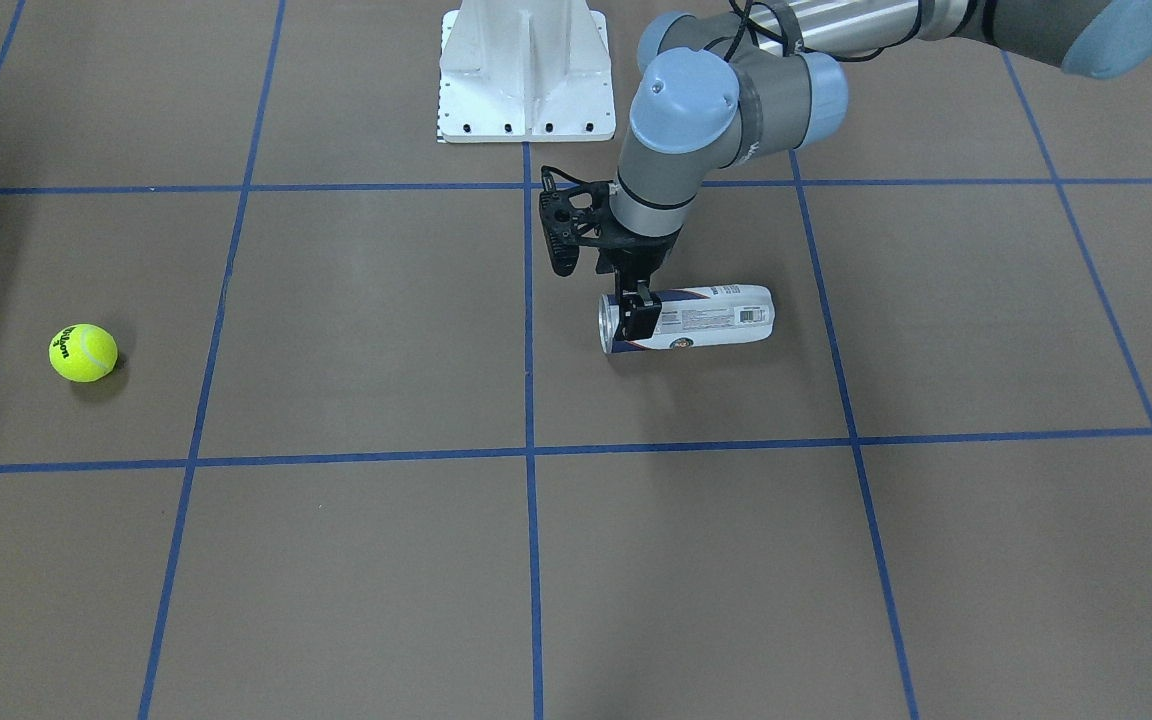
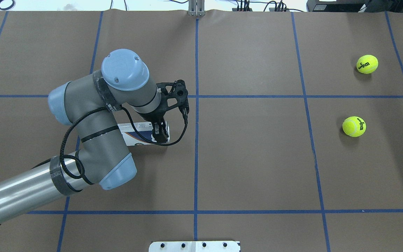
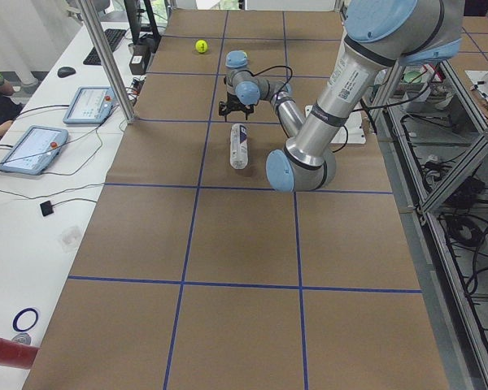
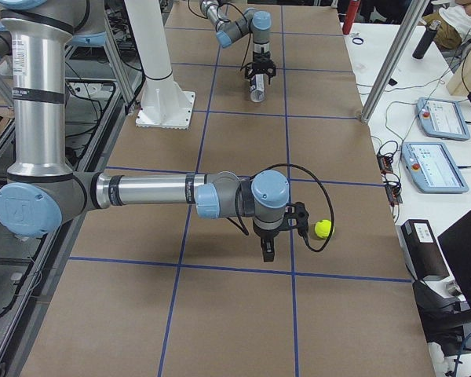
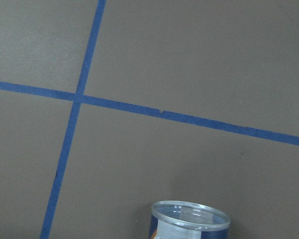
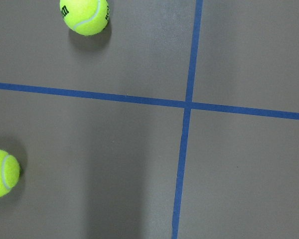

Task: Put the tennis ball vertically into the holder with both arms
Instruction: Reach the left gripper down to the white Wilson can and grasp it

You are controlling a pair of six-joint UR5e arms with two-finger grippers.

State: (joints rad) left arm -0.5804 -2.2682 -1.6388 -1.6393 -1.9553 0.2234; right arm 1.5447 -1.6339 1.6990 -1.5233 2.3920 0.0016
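1. The holder [image 1: 686, 318] lay on its side in the left half of the table [image 2: 257, 157], about midway between the robot's edge and the far edge. Its metal-rimmed mouth pointed toward the table's middle.
2. The left gripper [image 1: 639, 312] was over the mouth end, its fingers still above the tube. They stood parted and did not yet press the wall.
3. The holder was round and smooth, so it would likely roll toward either long edge if one finger touched first.
4. A hold so near the rim would leave the long body hanging as a lever. In being stood upright it could pivot or slip in the fingers, and a hard squeeze might buckle the thin plastic.
5. The black cable [image 2: 186, 122] looped just beside the mouth and might snag the rim or block a ball's way in.
6. Two tennis balls sat well apart from the holder near the table's right edge. One tennis ball [image 2: 367, 64] was toward the far right corner, the other [image 2: 354, 126] about mid-edge. Either could roll off if nudged.
7. The right gripper [image 4: 267, 251] hung over the table near the balls. Its state could not be told.
8. The white base [image 1: 526, 80] stood at the robot's edge, away from the holder.
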